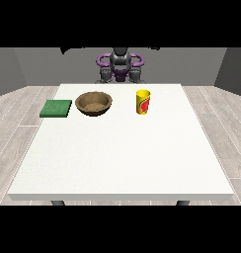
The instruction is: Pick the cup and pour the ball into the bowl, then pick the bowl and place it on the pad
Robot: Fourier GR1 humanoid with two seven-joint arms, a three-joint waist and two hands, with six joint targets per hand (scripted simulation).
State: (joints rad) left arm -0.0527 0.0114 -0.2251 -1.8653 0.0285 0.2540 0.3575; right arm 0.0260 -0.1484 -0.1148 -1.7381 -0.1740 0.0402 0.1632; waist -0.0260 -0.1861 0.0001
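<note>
No readable text on anything

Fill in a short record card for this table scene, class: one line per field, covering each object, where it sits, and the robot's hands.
cup: yellow with red mark, upright, view's right of bowl
bowl: brown, middle of the row, apart from cup and pad
pad: green, flat, view's left of bowl
ball: not visible
table: white
hands: none over the table

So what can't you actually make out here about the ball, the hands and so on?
- Ball: none shows in the front view; the yellow cup wall hides its inside.
- Hands: only their black tips show, at the top edge of the view; the arms stay back at the robot's body, beyond the white table.
- Brown bowl: no ball shows inside it.
- Green pad: nothing hidden.
</note>
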